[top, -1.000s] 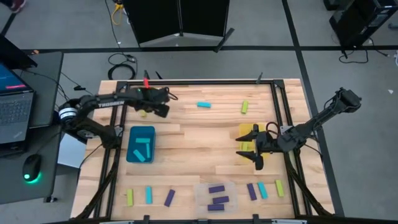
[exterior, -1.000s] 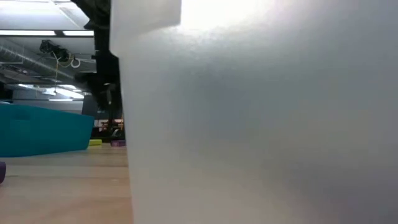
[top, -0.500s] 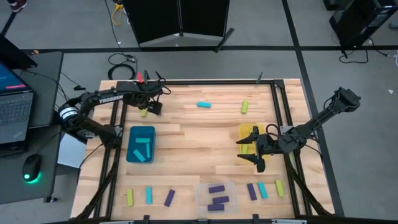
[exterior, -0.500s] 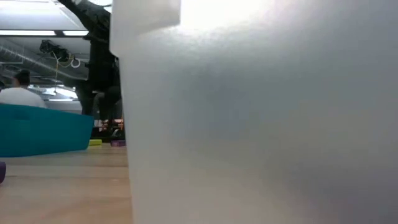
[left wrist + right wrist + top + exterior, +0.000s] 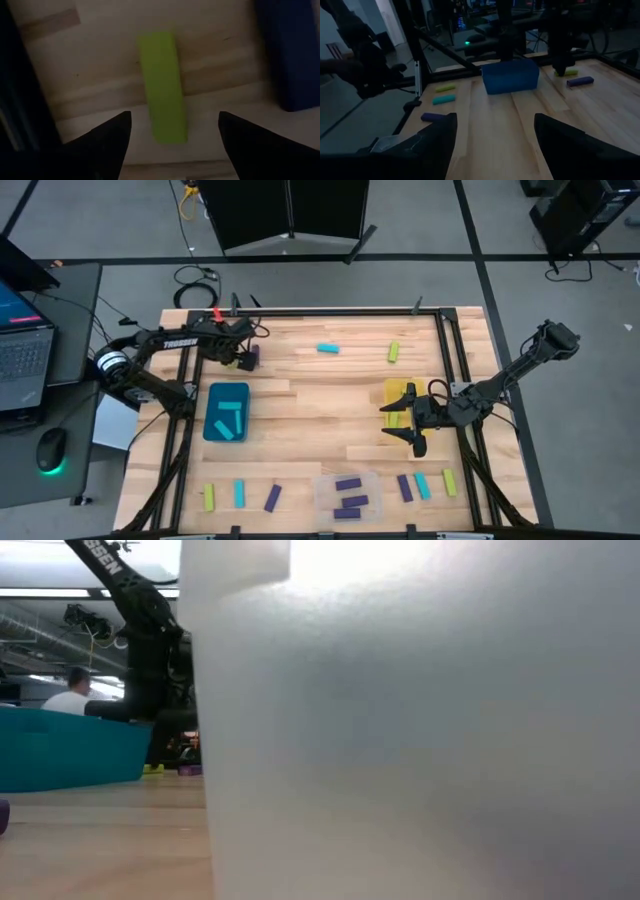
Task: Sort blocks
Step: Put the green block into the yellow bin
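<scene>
Fingers of the left end effector [image 5: 172, 131] stood apart, straddling a yellow-green rectangular block [image 5: 162, 85] on the wooden surface [image 5: 330, 395]; right end effector [image 5: 408, 423] spread, empty.

Light wooden table [image 5: 320, 395] in a black frame; scattered cyan, purple and yellow-green blocks [image 5: 328, 349]; teal bin [image 5: 226, 412], yellow bin [image 5: 398, 394], clear bin [image 5: 347, 494]

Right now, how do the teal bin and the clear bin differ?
The teal bin is opaque, sits on the table's left side and holds cyan blocks. The clear bin is see-through, sits at the near edge and holds purple blocks. Both are rectangular and upright.
</scene>
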